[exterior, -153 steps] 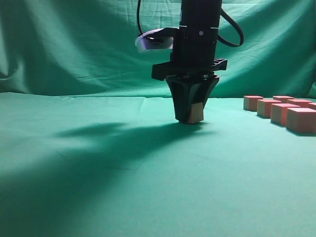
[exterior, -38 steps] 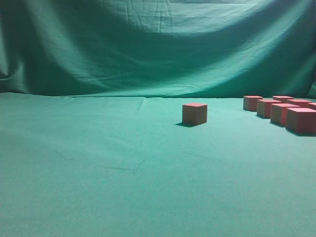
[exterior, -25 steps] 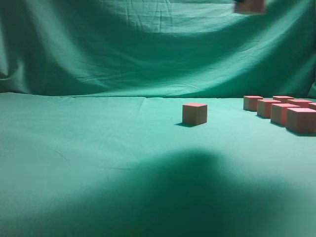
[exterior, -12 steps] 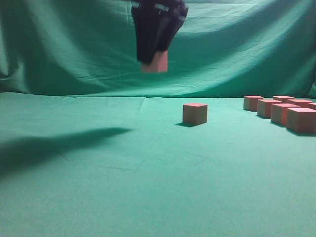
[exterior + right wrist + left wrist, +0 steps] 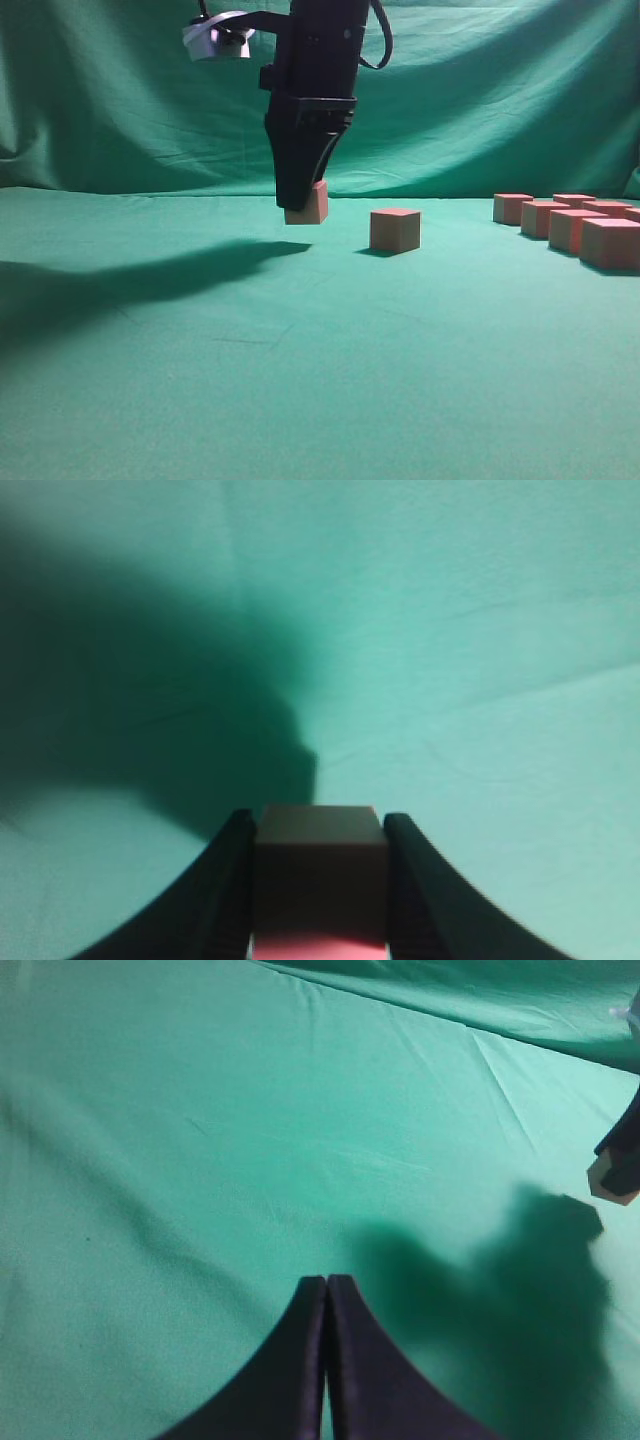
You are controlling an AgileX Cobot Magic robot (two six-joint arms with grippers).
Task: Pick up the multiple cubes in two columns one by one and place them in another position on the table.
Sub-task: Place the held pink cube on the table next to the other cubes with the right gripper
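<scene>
With our right gripper (image 5: 304, 212) clamped on a cube (image 5: 309, 204) above the table (image 5: 200, 380), at 9 o'clock of the placed cube (image 5: 395, 230), an early release would let it tumble; our left gripper (image 5: 327, 1290) is pinched closed.

One pink cube (image 5: 307, 205) hangs clamped just above the teal table (image 5: 300, 380); another (image 5: 395, 230) rests beside it; more cubes (image 5: 575, 225) cluster far right
</scene>
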